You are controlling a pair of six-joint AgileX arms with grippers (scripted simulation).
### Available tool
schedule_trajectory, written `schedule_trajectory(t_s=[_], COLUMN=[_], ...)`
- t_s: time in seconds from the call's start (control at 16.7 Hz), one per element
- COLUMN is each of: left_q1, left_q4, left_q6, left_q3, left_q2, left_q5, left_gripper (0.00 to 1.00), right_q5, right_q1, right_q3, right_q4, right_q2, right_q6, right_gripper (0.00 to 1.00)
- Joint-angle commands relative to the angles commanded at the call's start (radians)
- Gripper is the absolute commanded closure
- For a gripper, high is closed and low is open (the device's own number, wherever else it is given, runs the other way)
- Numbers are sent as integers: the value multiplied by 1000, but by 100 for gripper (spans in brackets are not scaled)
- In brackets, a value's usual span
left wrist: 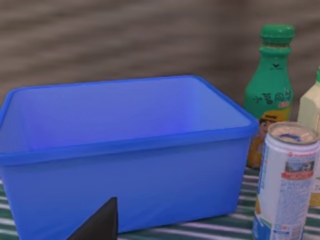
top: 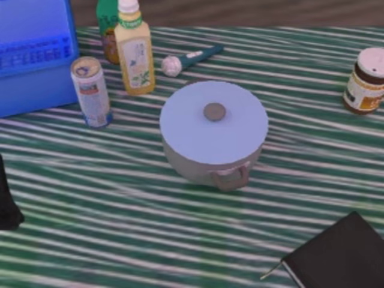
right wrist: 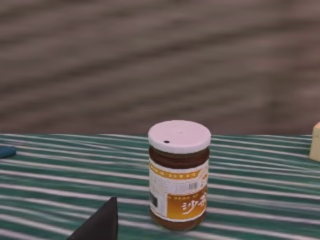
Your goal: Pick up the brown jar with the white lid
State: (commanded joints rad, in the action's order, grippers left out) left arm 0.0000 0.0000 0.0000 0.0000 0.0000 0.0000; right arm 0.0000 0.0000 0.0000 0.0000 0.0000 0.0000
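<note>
Currently the brown jar with the white lid point(top: 366, 81) stands upright on the green-striped table point(top: 120, 204) at the far right edge, well apart from everything else. Right wrist view shows it free-standing point(right wrist: 179, 175), lid on, cream label with an orange-brown lower band, nothing touching it.

Right arm: not visible in the top view. Only a dark finger tip point(right wrist: 100, 222) shows in the right wrist view; cannot tell whether its jaws are apart or together.

Left arm: dark part point(top: 7, 204) at the left edge of the top view, parked. Its wrist view shows one dark finger tip point(left wrist: 100, 222) in front of the blue bin point(left wrist: 125, 150); state of its jaws cannot be told.

Other items:
- Grey pot with a pale blue lid point(top: 213, 129), table centre, handle facing near.
- Blue bin point(top: 33, 60) at far left.
- Drink can point(top: 91, 91) just right of the bin, upright.
- Tall yellow bottle with white cap point(top: 134, 51) right of the can, upright.
- Brown bottle with green top point(top: 108, 30) just behind the yellow bottle.
- Teal-handled brush with a white head point(top: 189, 60) lying flat, far side of the pot.
</note>
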Motion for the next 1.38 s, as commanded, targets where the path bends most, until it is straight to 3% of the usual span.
schedule_trajectory(t_s=[0.3,0.66,0.96,1.38], left_q1=[0,0,0,0], left_q4=[0,0,0,0], left_q6=[0,0,0,0], left_q3=[0,0,0,0], left_q2=[0,0,0,0], left_q5=[0,0,0,0], left_gripper=[0,0,0,0], right_q5=[5,25,32,26], right_q1=[-6,-29,-45,-48], right_q3=[31,311,788,1676], right_q4=[-46,-314,-580,-902], right_q2=[49,368,769,1413], right_q6=[-3,-20,-43,-87], right_gripper=[0,0,0,0])
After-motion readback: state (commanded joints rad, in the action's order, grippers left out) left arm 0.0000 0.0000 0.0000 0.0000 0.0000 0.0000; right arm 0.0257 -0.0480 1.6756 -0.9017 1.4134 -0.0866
